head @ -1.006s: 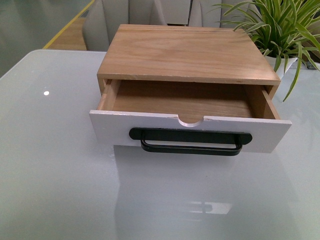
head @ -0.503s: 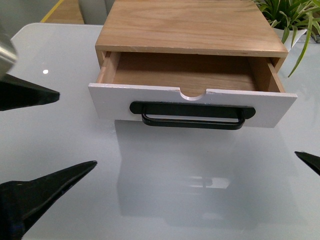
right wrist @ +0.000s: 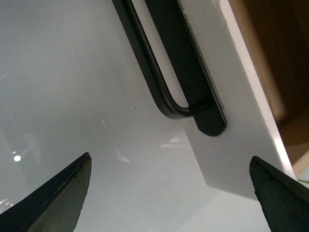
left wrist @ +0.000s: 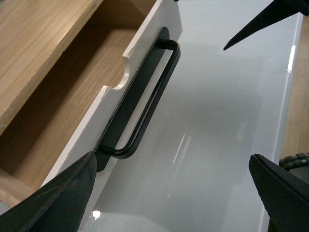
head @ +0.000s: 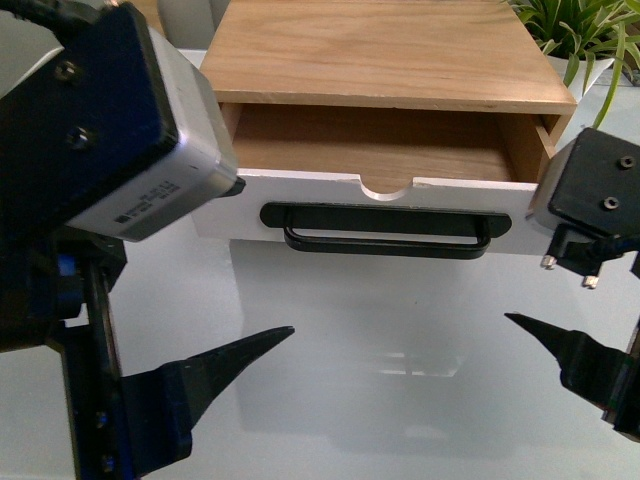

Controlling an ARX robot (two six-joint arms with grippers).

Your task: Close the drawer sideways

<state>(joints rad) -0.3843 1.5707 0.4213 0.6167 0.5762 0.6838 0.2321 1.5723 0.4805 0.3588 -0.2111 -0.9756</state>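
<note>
The drawer [head: 450,203] stands pulled out of its light-wood cabinet [head: 385,50], with a white front, a black bar handle [head: 385,232] and a semicircular notch [head: 384,186]. My left gripper [left wrist: 171,159] is open and empty, low over the table in front of the drawer's left end. Its wrist housing [head: 120,130] hides that end in the front view. The handle [left wrist: 145,96] shows in the left wrist view. My right gripper [right wrist: 170,158] is open and empty, in front of the drawer's right end, near the handle's end [right wrist: 207,121].
The cabinet stands on a glossy pale table [head: 400,400]. A potted plant [head: 575,30] stands at the back right, beside the cabinet. Bare table surface lies between the two grippers in front of the drawer.
Both arms have moved forward into view. The left wrist housing now covers the drawer's left end, and the right arm has come in by its right end. The drawer has not moved.
</note>
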